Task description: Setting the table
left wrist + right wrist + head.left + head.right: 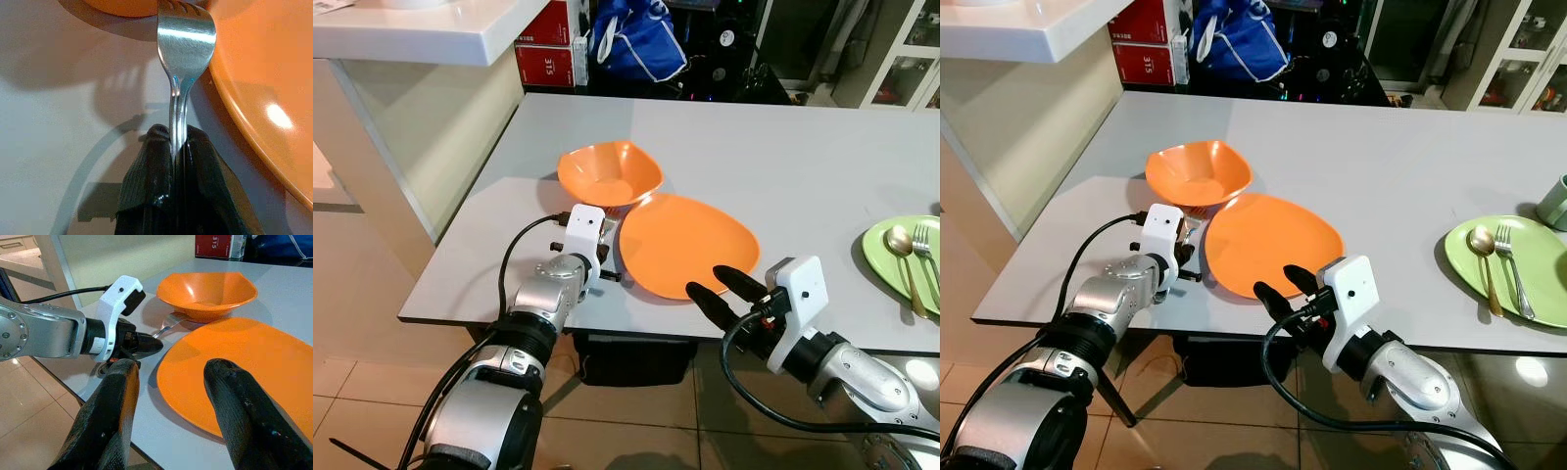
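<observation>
My left gripper (146, 343), clamped on the fork (185, 54), holds it near the worktop's (783, 147) front edge, between bowl (609, 173) and plate (685, 243). Lower it flat, just left of the plate. My right gripper (720, 291) hovers, fingers apart, at the plate's front rim.

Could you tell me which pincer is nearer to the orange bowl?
The left. The left pincer, shut on a fork, sits just in front of the orange bowl. The right pincer hangs open over the orange plate's near edge, farther away.
</observation>
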You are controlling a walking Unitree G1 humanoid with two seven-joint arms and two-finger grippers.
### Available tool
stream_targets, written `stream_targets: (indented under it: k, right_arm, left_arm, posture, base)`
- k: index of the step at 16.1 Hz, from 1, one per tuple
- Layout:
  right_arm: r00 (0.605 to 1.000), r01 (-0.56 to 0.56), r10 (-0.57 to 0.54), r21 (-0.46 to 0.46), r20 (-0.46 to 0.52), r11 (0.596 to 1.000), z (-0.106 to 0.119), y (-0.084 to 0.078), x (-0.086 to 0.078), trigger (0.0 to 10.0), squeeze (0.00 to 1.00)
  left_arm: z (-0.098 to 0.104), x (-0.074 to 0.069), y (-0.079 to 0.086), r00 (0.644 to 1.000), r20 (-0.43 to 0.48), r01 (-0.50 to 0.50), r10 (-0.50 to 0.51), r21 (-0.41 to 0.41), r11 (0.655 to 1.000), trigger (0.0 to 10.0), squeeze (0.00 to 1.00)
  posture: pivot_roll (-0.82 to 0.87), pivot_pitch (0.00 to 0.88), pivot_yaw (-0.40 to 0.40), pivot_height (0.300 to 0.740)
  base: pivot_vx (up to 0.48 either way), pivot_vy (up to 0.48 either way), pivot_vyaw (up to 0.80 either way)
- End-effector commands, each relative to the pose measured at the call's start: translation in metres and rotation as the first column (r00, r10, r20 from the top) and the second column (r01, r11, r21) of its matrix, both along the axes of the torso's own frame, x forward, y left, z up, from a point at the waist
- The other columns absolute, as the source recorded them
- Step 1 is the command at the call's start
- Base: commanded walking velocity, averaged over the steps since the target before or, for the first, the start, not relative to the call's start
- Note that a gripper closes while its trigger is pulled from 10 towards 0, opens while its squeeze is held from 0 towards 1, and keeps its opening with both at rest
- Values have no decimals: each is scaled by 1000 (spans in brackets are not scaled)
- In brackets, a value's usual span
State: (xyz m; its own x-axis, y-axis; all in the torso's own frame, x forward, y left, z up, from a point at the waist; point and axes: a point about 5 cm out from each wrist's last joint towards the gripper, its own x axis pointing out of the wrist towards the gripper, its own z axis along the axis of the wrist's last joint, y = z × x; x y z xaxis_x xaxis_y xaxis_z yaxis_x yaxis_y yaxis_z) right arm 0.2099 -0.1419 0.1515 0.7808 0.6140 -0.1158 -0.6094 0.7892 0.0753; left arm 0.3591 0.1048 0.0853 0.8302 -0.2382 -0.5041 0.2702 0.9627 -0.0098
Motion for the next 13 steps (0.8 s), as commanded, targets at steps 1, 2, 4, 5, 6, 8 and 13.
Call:
stream_targets:
  k: [1,2,4,5,6,8,13]
  right_arm:
    - [1000,5,-5,-15,6,1000,1,-2,0,10000,0]
    - [1000,5,-5,-15,6,1000,2,-2,0,10000,0]
    - [1000,5,-5,-16,6,1000,2,-2,0,10000,0]
    - [1000,6,-6,-16,6,1000,2,-2,0,10000,0]
    - [1000,6,-6,-16,6,1000,2,-2,0,10000,0]
    - [1000,5,-5,-15,7,1000,2,-2,1,10000,0]
    - [1000,5,-5,-11,9,1000,2,-1,2,10000,0]
  left_arm:
    - [0,2,2,1000,-15,-15,16,7,1000,10000,94]
    - [0,2,2,1000,-16,-16,17,10,1000,10000,788]
    - [-1,2,2,999,-25,-20,20,10,1000,10000,1000]
    - [-1,2,2,999,-26,-22,22,11,1000,10000,1000]
    - [-1,2,2,999,-27,-24,24,11,1000,10000,1000]
    - [-2,1,3,999,-33,-28,28,11,1000,10000,1000]
    - [4,-3,6,998,-10,-58,58,18,998,10000,1000]
  posture:
    - [-124,0,28,740]
    - [-124,0,28,740]
    - [-124,0,28,740]
    - [-124,0,28,740]
    - [-123,0,28,740]
    - [-120,0,26,740]
    - [-114,0,28,740]
  base:
    - [0,0,0]
    - [0,0,0]
    - [0,0,0]
    - [0,0,0]
    - [0,0,0]
    - [0,0,0]
    - [0,0,0]
